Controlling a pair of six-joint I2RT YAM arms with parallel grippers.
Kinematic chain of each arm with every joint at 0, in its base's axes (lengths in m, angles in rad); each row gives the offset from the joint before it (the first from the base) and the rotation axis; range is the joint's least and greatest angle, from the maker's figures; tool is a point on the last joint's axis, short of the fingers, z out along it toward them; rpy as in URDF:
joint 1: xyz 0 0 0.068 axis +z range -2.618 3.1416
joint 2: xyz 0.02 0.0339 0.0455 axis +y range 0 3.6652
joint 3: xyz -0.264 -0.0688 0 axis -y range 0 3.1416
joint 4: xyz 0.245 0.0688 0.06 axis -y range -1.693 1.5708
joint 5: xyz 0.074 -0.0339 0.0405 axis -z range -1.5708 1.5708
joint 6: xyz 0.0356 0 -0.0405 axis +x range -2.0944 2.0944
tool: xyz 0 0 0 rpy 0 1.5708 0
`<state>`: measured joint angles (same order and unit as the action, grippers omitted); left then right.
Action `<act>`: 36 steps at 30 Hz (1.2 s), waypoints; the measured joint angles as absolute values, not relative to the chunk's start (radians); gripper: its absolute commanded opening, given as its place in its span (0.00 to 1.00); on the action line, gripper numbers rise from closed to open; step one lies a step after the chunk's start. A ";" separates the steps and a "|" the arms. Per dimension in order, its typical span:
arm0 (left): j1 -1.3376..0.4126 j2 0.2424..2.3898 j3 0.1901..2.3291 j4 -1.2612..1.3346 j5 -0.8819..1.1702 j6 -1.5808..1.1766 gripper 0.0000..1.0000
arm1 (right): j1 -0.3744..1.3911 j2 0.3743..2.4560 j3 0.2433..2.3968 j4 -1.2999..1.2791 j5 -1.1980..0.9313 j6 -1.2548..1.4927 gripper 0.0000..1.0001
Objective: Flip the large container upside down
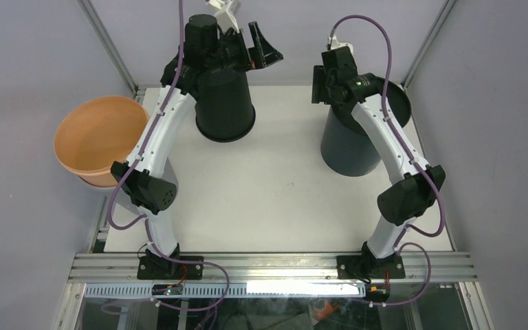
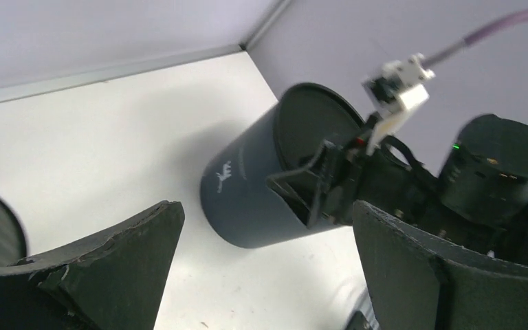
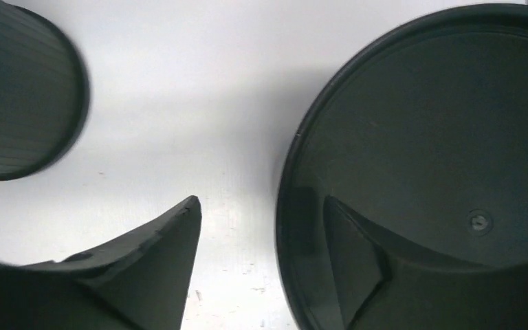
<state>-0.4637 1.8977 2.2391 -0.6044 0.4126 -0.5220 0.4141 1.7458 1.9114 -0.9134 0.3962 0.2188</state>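
Observation:
The large dark grey container point(image 1: 347, 148) stands upside down at the right of the table, base up; it also shows in the left wrist view point(image 2: 247, 185) and the right wrist view point(image 3: 440, 137). My right gripper point(image 1: 330, 93) is open and is above the left edge of its base. My left gripper point(image 1: 247, 41) is open and empty, raised high at the back, above the table point(image 1: 275, 185).
A smaller black ribbed pot point(image 1: 224, 103) stands at the back left under my left arm, also in the right wrist view point(image 3: 20, 96). An orange bowl point(image 1: 100, 137) sits off the table's left edge. Enclosure walls stand close behind.

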 measured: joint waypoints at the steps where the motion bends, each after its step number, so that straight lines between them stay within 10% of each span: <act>1: -0.452 1.898 2.260 -0.622 0.397 -0.514 0.99 | 0.414 1.742 1.920 -0.914 0.379 0.216 0.75; 18: -0.299 1.897 2.286 -0.838 0.095 -0.403 0.99 | 0.427 1.069 1.423 -0.941 -0.115 0.271 0.80; 36: -0.102 1.922 2.239 -0.849 0.138 -0.407 0.99 | 0.167 1.283 1.137 -0.736 0.024 0.416 0.83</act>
